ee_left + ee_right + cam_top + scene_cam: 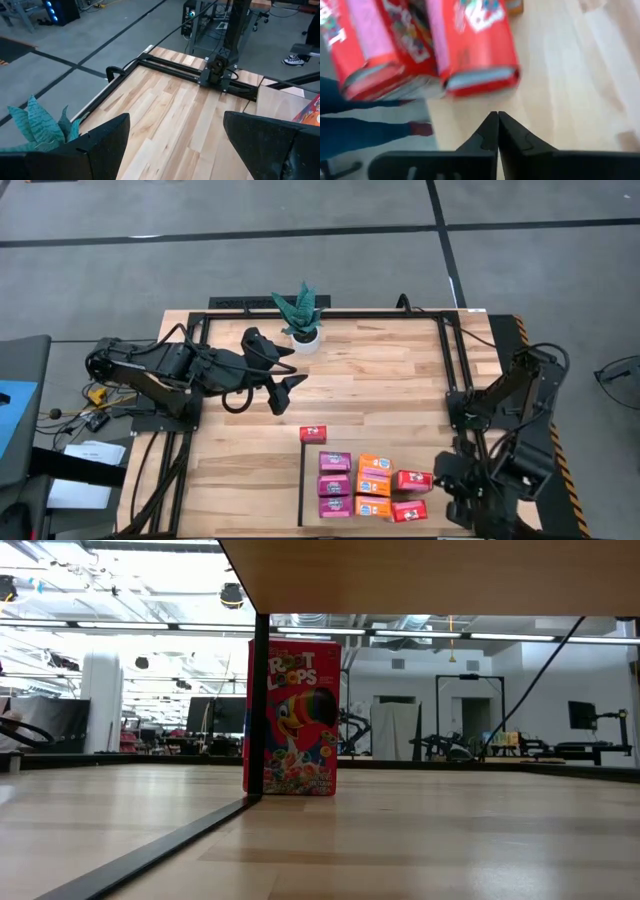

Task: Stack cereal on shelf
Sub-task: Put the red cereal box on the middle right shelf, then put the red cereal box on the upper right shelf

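Honestly, the risk we see is the lone red box (pixel 313 434) standing upright at the shelf's (pixel 375 445) far corner, right by the black strip; a bump from an arm could tip it. The other eight boxes stand upright in rows on the near part of the shelf. The right gripper (pixel 497 120) is pinched together, empty, just beside two red boxes (pixel 475 45), so it could shove them. The left gripper (pixel 283 385) hovers spread wide near the plant (pixel 301 315), holding nothing.
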Controlling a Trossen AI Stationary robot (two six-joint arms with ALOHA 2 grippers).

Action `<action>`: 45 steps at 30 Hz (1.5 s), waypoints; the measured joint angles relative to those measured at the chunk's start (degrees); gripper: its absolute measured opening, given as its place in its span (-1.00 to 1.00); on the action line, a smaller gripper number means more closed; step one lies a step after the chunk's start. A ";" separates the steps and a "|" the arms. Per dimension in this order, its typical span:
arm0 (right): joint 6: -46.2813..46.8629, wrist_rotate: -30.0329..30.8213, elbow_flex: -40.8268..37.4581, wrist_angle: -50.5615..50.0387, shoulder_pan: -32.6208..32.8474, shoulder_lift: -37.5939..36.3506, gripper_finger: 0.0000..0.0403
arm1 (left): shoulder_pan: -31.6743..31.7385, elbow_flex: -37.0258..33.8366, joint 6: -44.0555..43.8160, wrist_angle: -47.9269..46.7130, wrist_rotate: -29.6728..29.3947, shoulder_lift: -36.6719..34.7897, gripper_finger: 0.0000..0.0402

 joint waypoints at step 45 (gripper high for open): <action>-37.29 -0.07 2.34 7.38 -15.10 -3.88 -0.84 | 0.02 -0.02 -3.06 0.09 -2.95 0.02 0.56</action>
